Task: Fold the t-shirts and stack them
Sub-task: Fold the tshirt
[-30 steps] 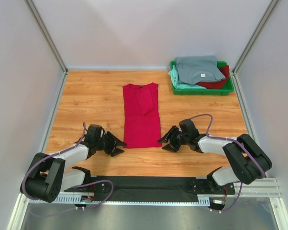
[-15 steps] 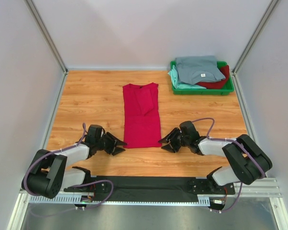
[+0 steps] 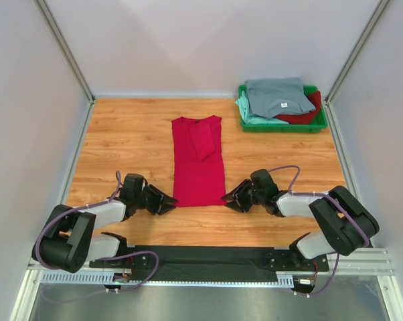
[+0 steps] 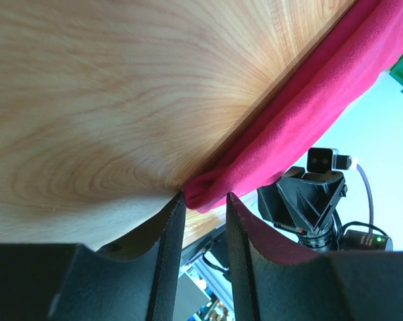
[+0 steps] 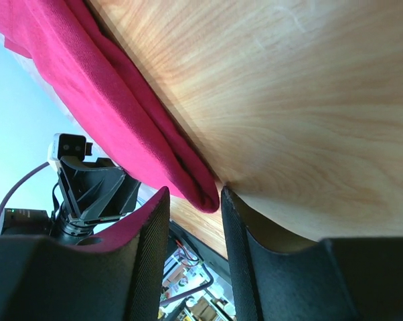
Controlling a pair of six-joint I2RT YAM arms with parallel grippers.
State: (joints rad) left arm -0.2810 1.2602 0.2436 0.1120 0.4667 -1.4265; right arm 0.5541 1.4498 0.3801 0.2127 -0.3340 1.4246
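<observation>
Down at the near left of the counter (image 3: 121, 140), the left tool (image 3: 163, 200) lies low on the wood, its arm stretched flat and its tips aimed right at the near left corner of the red shirt (image 3: 198, 167). From its wrist camera, the two black fingers (image 4: 168, 254) stand a narrow gap apart. The doubled-over corner of the hem sits right at the mouth of that gap, just between the tips. Open space shows between the pads below the cloth, so the tool is open around the corner and nothing is pinched.

On to the middle of the counter: the red shirt lies flat as a long narrow strip. Its collar points to the far edge and its hem to the near edge, with a sleeve folded in over the upper half.

Across to the near right corner of that hem, the right tool (image 3: 231, 199) mirrors its partner, low on the counter and pointing left. Its wrist camera shows the same thing: fingers (image 5: 151, 254) slightly apart, the rounded red corner poking in between the tips, a gap on show, no grip.

Over in the far right corner of the counter sits the green tray (image 3: 282, 129). A grey-blue shirt (image 3: 275, 92) lies on top of its pile. A mint-green shirt (image 3: 244, 110) spills out at the left side, and a dark red shirt (image 3: 310, 115) shows at the right.
</observation>
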